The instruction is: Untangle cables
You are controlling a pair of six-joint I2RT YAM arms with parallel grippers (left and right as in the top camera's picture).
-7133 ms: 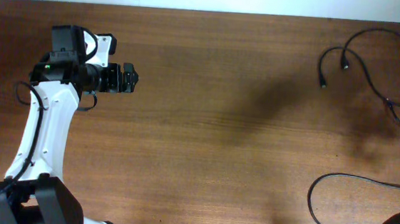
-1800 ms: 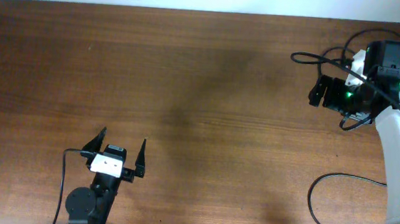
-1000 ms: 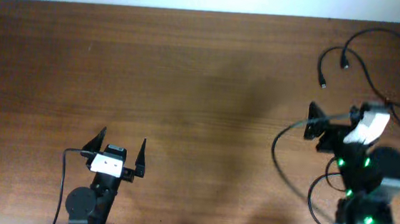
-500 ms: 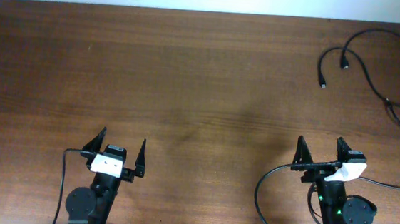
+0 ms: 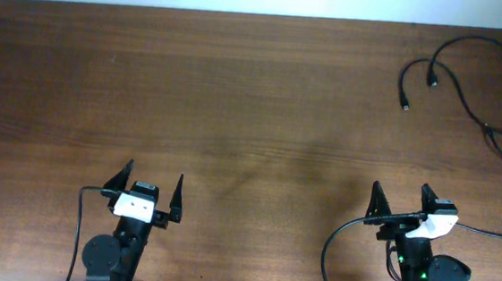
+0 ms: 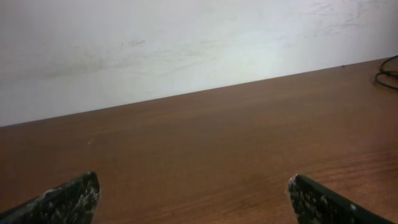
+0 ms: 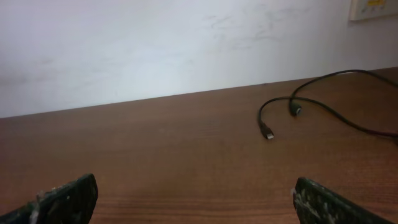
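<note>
The thin black cables [image 5: 471, 82] lie loose at the far right of the wooden table, with two small plug ends [image 5: 405, 106] pointing toward the middle. They also show in the right wrist view [image 7: 311, 106], far ahead and to the right. A bit of cable shows at the right edge of the left wrist view [image 6: 388, 73]. My left gripper [image 5: 151, 185] is open and empty at the front left. My right gripper [image 5: 401, 197] is open and empty at the front right, well short of the cables.
A thicker black wire [image 5: 336, 255] loops from the right arm at the front edge. A white wall [image 7: 186, 43] runs along the table's far edge [image 5: 243, 14]. A wall socket plate [image 7: 373, 7] sits above the cables.
My right arm pulled back from near the cables to the front right of the table and settled there with jaws open. The left arm pulled back to the front left. The cables lie still.
</note>
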